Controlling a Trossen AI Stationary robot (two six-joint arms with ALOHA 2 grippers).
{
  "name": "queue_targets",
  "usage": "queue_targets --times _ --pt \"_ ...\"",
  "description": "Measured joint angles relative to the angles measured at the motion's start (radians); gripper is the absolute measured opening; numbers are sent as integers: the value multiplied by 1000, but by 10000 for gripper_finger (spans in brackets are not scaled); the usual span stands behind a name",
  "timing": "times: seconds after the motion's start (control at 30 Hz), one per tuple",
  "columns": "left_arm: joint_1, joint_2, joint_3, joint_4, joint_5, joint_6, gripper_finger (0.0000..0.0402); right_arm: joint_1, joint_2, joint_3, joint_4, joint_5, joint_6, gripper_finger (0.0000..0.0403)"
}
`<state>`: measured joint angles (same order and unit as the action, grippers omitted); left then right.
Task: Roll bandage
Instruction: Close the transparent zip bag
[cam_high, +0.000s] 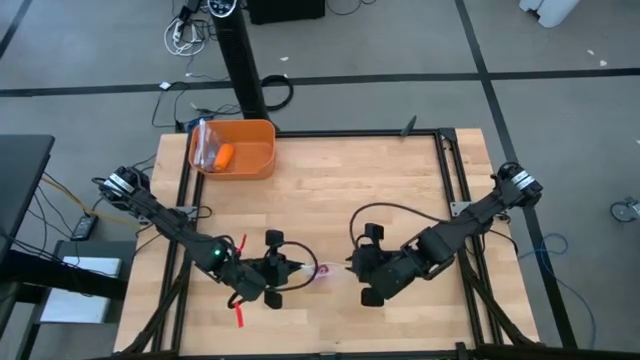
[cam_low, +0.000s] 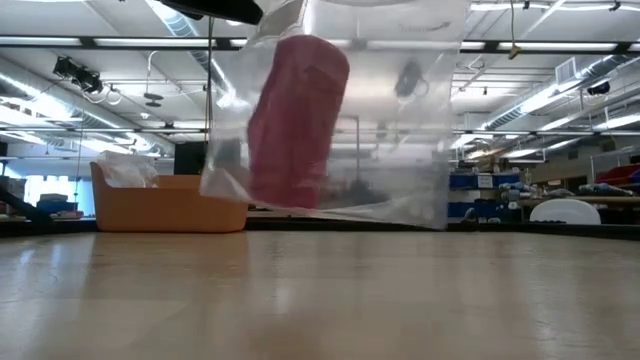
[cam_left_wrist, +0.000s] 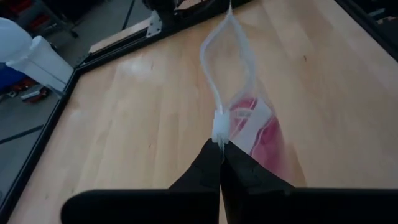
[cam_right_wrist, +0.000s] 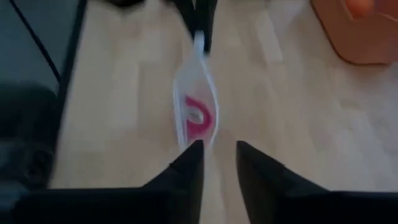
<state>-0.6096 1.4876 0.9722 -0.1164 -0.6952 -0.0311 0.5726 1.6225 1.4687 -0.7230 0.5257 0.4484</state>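
Note:
The bandage (cam_low: 298, 120) is a magenta-pink roll inside a clear plastic bag (cam_low: 400, 120). The bag hangs clear of the table between my two grippers, near the table's front edge. The roll also shows through the bag in the left wrist view (cam_left_wrist: 264, 134) and the right wrist view (cam_right_wrist: 198, 117). My left gripper (cam_left_wrist: 220, 155) is shut on the bag's left end. My right gripper (cam_right_wrist: 217, 152) stands at the bag's right end (cam_high: 345, 270) with a clear gap between its fingers. My left gripper pinches the bag's top rim at its white zip end (cam_left_wrist: 218, 132) between its two fingers, slanting down from the table's left. The bag hangs below the rim, off the table, its mouth parted in a narrow loop. My right gripper's fingers are apart; whether one still touches the bag's near end (cam_right_wrist: 189, 138), I cannot tell.
An orange bin (cam_high: 250, 160) at the back left holds a small orange object (cam_high: 224, 155) and some clear plastic. A black frame (cam_high: 445, 180) borders the wooden table, and a dark post (cam_high: 243, 60) stands behind it. Bare wood lies across the table's middle.

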Motion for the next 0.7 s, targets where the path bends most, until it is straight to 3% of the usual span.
queue_targets --times 0.23,0.7 --pt "16 1 1 117 6 -31 2 -44 30 1 212 -22 -146 152" --pt "66 2 107 -28 20 -56 1 -104 79 -1 352 -52 -315 113"
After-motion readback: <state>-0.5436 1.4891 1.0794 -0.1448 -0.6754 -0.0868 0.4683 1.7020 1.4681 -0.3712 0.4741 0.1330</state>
